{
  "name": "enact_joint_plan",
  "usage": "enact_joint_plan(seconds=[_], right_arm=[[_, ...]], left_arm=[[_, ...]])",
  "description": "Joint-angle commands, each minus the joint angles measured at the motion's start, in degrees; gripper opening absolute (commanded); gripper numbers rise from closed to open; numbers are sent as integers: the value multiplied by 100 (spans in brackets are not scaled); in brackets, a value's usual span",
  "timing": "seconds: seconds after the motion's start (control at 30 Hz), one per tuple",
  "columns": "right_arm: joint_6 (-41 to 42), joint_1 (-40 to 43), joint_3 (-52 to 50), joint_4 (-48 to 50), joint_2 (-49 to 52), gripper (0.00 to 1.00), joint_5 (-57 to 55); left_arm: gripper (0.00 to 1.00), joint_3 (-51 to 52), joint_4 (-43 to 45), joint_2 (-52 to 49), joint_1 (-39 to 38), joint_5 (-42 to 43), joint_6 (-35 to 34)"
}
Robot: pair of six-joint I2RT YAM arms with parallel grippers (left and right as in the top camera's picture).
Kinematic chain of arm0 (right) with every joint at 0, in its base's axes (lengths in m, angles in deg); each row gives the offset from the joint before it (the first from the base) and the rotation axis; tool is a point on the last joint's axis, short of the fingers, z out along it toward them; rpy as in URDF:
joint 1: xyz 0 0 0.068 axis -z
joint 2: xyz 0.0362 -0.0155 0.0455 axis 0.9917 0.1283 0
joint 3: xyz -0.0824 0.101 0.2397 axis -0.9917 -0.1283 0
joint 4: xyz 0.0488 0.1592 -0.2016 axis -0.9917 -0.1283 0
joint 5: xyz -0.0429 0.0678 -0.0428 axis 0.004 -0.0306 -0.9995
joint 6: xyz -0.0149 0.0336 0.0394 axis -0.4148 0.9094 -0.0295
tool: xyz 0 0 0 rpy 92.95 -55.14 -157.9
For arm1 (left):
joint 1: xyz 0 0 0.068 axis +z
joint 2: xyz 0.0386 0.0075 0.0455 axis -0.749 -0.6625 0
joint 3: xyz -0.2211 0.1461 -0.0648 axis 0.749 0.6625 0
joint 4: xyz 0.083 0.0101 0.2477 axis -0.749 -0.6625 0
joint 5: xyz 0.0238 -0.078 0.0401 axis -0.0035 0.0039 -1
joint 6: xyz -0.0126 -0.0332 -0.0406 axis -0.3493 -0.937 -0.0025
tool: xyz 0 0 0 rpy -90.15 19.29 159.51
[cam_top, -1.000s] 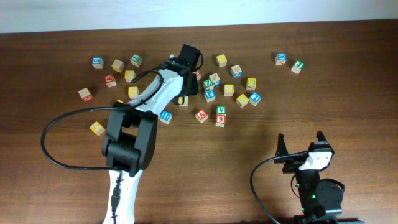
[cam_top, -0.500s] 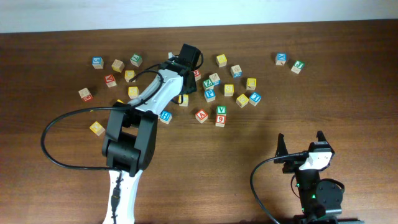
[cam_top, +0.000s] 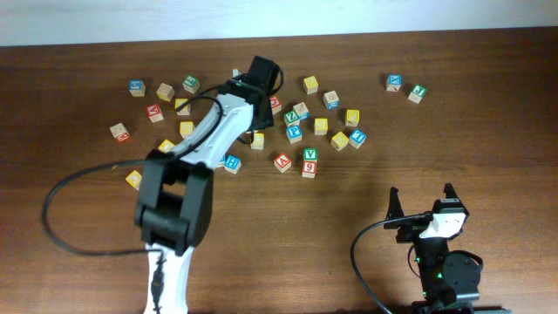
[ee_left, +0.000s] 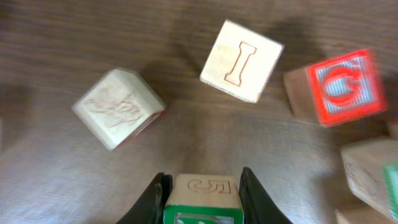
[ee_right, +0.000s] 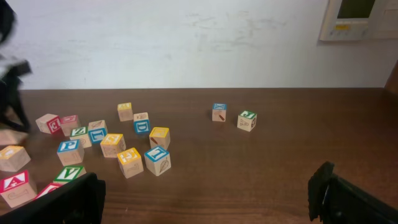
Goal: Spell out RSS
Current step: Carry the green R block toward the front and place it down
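My left gripper (ee_left: 202,186) is shut on a wooden cube (ee_left: 202,198) with a green-and-white face; its letter is cut off by the frame edge. In the overhead view this gripper (cam_top: 259,78) is over the back of the cube cluster, and the held cube is hidden under it. Several yellow-faced cubes lie in the cluster, such as one at the back (cam_top: 310,84) and one further right (cam_top: 351,117); I cannot read their letters. My right gripper (cam_top: 421,202) is open and empty at the front right, far from the cubes (ee_right: 205,193).
Beyond the left jaws lie an I cube (ee_left: 241,60), a red G cube (ee_left: 342,87) and a plain-faced cube (ee_left: 118,107). Blue, red and green cubes are scattered across the back of the table (cam_top: 366,218). Two cubes (cam_top: 406,87) sit apart at the back right.
The left arm has swung slightly back and left with its gripper still over the cluster. A yellow cube beside the arm now shows more. The right arm has not moved.
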Motion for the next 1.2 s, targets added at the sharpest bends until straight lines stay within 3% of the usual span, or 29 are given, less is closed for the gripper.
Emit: enact_joint_plan(seconds=[0.0, 0.2, 0.3, 0.57, 0.7, 0.83, 1.07, 1.17], right_arm=[[61, -22, -31, -33, -33, 98, -68], [61, -22, -31, -33, -33, 98, -68], [61, -22, -31, -33, -33, 98, -68], [61, -22, -31, -33, -33, 98, -68], [61, -22, -31, -33, -33, 98, -68], [61, -22, -31, -33, -33, 98, -68], [61, -22, -31, -33, -33, 98, -68], [61, -22, -31, -35, -33, 98, -68]], left_arm=[[22, -101, -629, 1075, 9, 28, -13], [21, -46, -2194, 1563, 4, 1268, -17], [23, 420, -2505, 1552, -35, 1670, -17], [22, 2057, -2048, 1552, -669, 1749, -79], [24, 2225, -1805, 1552, -1093, 1620, -234], [26, 2492, -1405, 1541, -1143, 957, -920], [30, 2949, -874, 1541, -1150, 1123, -984], [36, 2949, -896, 1541, -1150, 1126, -984]])
